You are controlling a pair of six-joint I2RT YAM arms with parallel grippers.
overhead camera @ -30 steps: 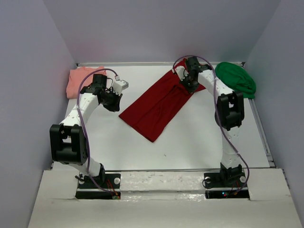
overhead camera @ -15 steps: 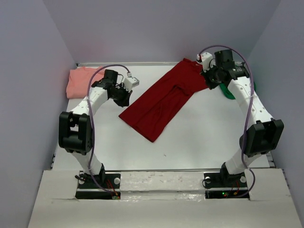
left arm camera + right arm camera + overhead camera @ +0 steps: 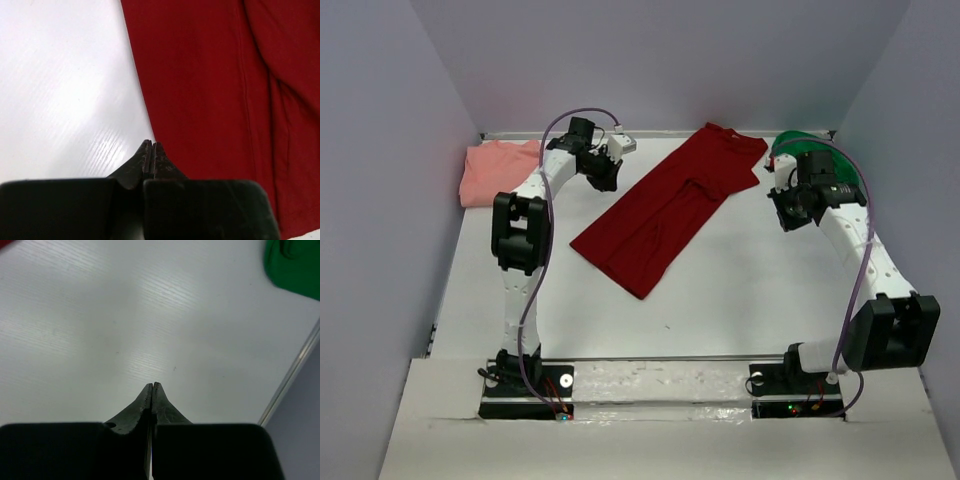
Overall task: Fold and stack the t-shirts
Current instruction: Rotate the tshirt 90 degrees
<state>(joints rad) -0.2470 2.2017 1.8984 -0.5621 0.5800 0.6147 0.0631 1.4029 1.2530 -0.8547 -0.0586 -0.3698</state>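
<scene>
Red shirt [image 3: 665,210] lies flat and slanted in middle of bench [image 3: 720,290]. Pink shirt [image 3: 495,170] in back left corner. Green shirt [image 3: 295,262] bunched in back right corner. Left pincer [image 3: 151,146] shut tight, empty, at red shirt's edge. Right pincer [image 3: 152,386] shut tight, empty, over bare bench near green shirt.

You have three soft cloth short-sleeved t-shirts: one dark red t-shirt [image 3: 660,215], one salmon-pink t-shirt [image 3: 490,172], one bright green t-shirt [image 3: 295,262]. You have two black two-finger grippers, the left gripper [image 3: 151,146] and the right gripper [image 3: 152,386], and one white table [image 3: 740,290].
</scene>
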